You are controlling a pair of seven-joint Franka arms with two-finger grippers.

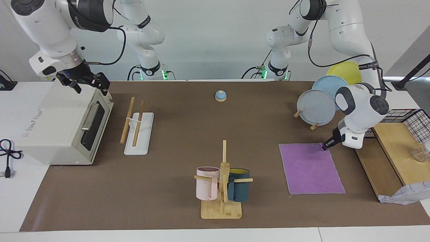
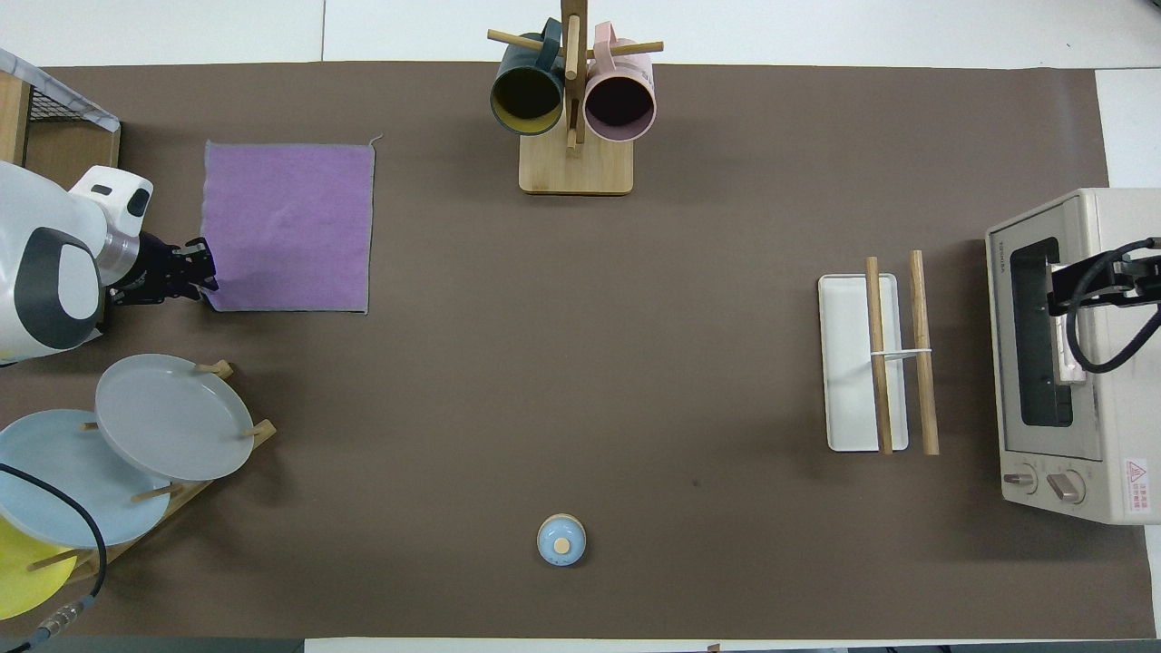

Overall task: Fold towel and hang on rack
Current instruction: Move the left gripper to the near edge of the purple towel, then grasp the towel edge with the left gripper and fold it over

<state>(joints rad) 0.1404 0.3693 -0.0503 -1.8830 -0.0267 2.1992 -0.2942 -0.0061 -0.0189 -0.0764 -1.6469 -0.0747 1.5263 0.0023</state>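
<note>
Facing view: I see my left gripper [image 1: 325, 147] brought down at the corner of the towel [image 1: 310, 168] that lies nearest the robots and toward the left arm's end of the table. The towel lies flat and purple face up on the brown mat [image 1: 188, 134], spreading away from the jaws toward the mug tree [image 1: 222, 183]; only that one corner sits at the fingertips. The tips look drawn close together at the cloth's edge, but I cannot tell whether they are pinching the corner or only touching it. The plate stand [image 1: 319, 101] stands just beside the gripper, on the robots' side of it.

Overhead view: the left gripper [image 2: 201, 279] meets the same corner of the towel [image 2: 288, 227] from outside the cloth's edge, with the rest of the cloth undisturbed and unfolded.

My right gripper [image 1: 88, 82] waits over the top of the toaster oven [image 1: 63, 124], its jaws spread wide and empty. The rack [image 1: 137, 129] lies on the mat beside the oven door, well apart from both sets of jaws, its two dowels bare.
</note>
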